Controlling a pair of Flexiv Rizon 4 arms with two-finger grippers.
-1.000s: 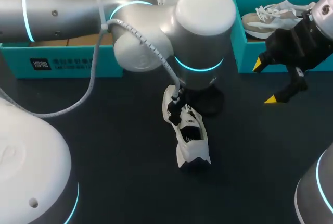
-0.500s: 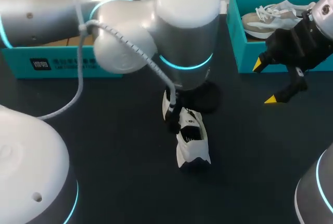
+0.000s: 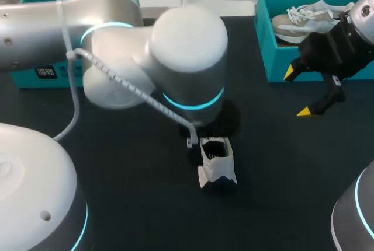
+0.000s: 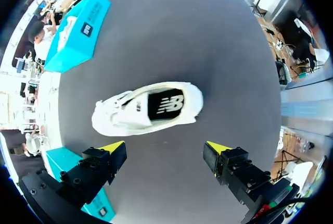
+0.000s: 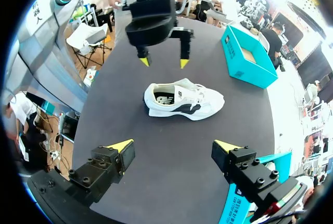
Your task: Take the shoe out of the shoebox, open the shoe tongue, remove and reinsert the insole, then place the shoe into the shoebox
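White lace-up sneaker [image 4: 148,110] lies mid dark counter [image 3: 280,163], seemingly upright. Left jaws wide, empty, above it; right jaws wide too. Pinch tongue centrally, not laces.

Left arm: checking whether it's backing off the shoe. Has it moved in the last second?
Yes. In the head view the left arm has swung leftward and nearer the camera, against the white shoe, which lies where it was.
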